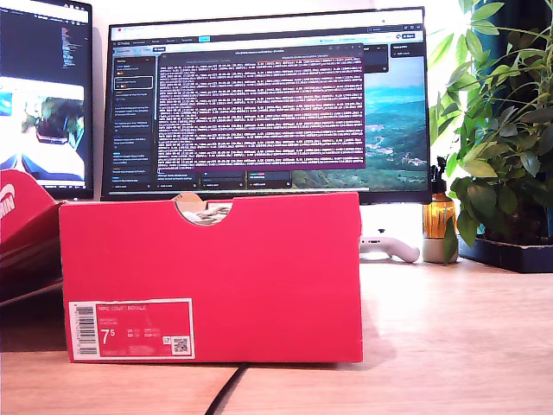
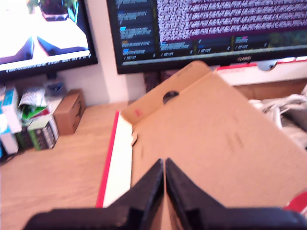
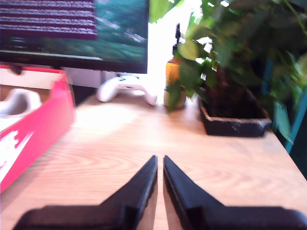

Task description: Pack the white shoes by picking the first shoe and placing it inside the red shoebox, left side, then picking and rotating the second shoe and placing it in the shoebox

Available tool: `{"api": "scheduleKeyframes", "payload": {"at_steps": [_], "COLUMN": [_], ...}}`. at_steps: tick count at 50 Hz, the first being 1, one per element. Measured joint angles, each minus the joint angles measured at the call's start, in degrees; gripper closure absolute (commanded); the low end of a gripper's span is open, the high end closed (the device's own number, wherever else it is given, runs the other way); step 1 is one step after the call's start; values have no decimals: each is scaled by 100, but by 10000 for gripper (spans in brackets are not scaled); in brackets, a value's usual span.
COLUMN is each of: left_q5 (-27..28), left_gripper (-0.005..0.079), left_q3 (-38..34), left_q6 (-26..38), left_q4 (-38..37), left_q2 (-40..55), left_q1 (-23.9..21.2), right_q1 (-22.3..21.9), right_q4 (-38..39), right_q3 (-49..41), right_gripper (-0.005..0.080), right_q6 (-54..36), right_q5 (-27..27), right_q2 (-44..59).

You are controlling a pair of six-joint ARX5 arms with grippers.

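— How do the grippers sit?

— My first gripper (image 2: 164,179) hangs over the brown inside of the box lid (image 2: 206,139), fingers pressed together on nothing. My second gripper (image 3: 159,177) hovers above the bare wooden desk (image 3: 144,139), its tips almost touching, holding nothing.

— Any writing?

— The red shoebox (image 1: 212,277) stands on the desk before the monitor (image 1: 268,104); its white-bordered label (image 1: 131,328) reads "7.5", the rest too small.

— And inside?

— A white shoe (image 3: 19,103) lies in it; something pale shows through the notch (image 1: 204,210).
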Motion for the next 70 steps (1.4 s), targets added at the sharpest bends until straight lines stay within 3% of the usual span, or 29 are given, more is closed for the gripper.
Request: {"api": "scheduleKeyframes", "payload": {"at_steps": [15,39,54,64,70], "left_q5": [-122,-522,-726,-726,-726], "left_gripper": [761,761,761,761,761], "left_q3": [0,0,0,0,0], "left_q6": [2,2,-9,-9,-9], "left_q4": [-446,-1252,-1215,-1648,-2000], "left_q2": [-575,-1596,-1598,-1598,-1598], "left_q1": [0,0,7,7,7], "right_q1": [0,0,0,0,0], "right_q4": [-389,-1139,-1241,-1985,-2006], "right_q3": [-284,-295,-286,-286,-289], "right_gripper": [764,764,764,764,764], "right_q6": [-50,109,109,109,109], "right_q5": [-219,527,531,529,529], "right_q2": [-466,-2037,-2004,-2004,-2004]}}
